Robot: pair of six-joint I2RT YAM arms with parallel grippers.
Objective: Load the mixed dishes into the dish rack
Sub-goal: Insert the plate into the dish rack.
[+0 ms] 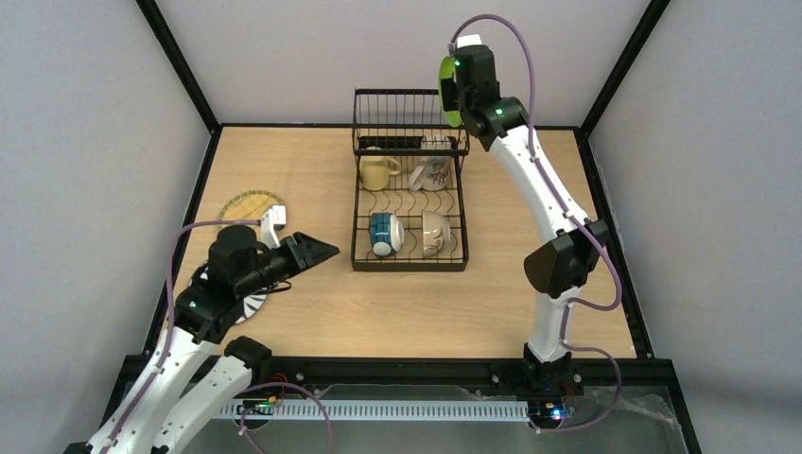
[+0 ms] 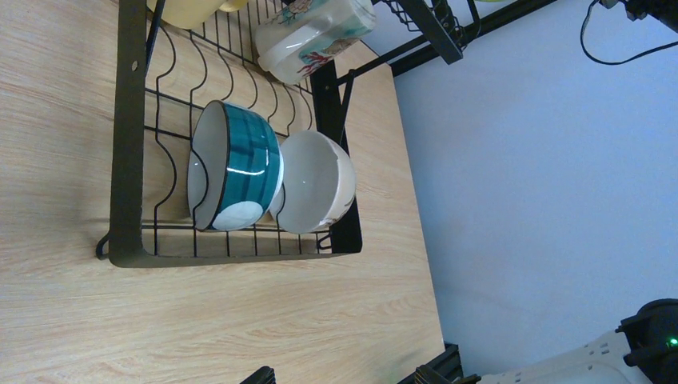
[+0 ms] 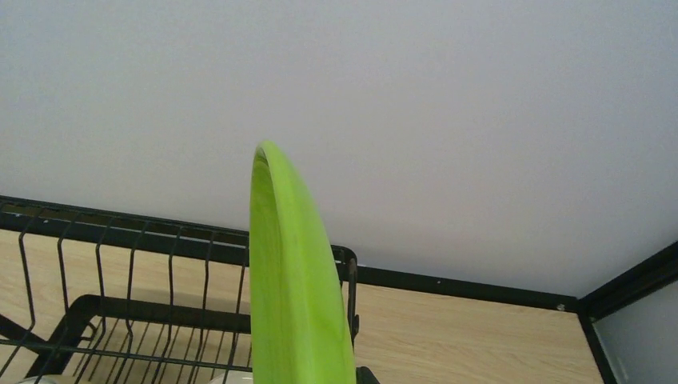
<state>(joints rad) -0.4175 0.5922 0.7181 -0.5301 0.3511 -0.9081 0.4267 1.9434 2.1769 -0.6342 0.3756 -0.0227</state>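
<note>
The black dish rack (image 1: 409, 260) stands mid-table. In it are a pale yellow mug (image 1: 376, 172), a patterned mug (image 1: 433, 173), a blue bowl (image 1: 385, 234) and a white bowl (image 1: 435, 233), both bowls on edge. High over the rack's back right corner, my right gripper (image 1: 457, 95) is shut on the lime green plate (image 3: 296, 272), held edge-up. My left gripper (image 1: 322, 251) is open and empty, well above the table left of the rack. Its view shows the blue bowl (image 2: 240, 164) and white bowl (image 2: 316, 192). A tan woven plate (image 1: 248, 204) lies far left.
A striped white plate (image 1: 253, 305) lies mostly hidden under my left arm. Black frame posts and grey walls close in the table on three sides. The rack's tall basket section (image 1: 409, 118) rises at the back, just below the held plate.
</note>
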